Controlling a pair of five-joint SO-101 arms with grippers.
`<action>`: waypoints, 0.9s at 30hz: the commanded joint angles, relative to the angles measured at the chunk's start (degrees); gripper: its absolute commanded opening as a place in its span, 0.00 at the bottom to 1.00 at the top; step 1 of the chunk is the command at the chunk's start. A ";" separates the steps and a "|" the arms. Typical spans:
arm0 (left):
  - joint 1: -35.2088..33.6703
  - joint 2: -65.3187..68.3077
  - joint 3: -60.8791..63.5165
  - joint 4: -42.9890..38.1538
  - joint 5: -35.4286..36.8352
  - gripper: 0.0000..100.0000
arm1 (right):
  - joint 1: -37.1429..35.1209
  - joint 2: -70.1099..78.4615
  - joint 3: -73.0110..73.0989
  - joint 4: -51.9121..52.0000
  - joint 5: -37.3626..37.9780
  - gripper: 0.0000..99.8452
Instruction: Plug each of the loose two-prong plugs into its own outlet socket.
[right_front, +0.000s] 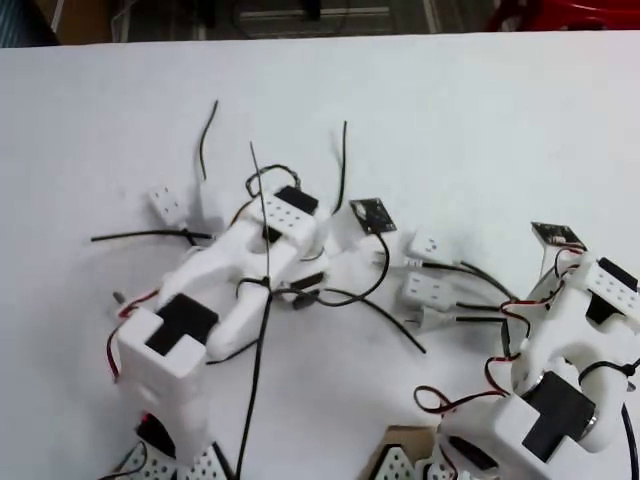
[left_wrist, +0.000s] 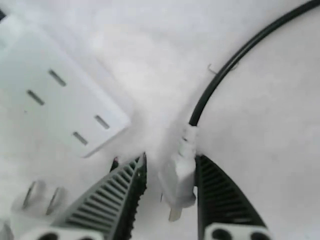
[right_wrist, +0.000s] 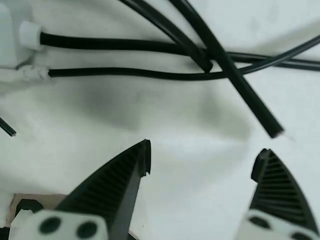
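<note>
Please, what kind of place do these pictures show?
Probably a robotics lab or workshop bench: a white plastic left arm and right arm stand on a plain white table, beside a white outlet block and a white two-prong plug on a black cord.

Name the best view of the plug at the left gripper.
Left wrist view: the plug sits close up between the left gripper's fingers. The high view's arm hides it; the right wrist view faces other cords.
</note>
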 joint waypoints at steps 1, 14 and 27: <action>0.57 -1.27 -0.53 -1.76 0.70 0.13 | -0.22 -1.98 -0.26 -0.31 -0.09 0.32; 0.84 -1.54 -0.62 -1.85 0.79 0.02 | 0.13 -1.98 -0.26 -0.31 -0.09 0.32; 6.55 -28.62 5.98 -3.96 12.84 0.02 | -0.04 -1.98 -0.26 -0.13 0.00 0.32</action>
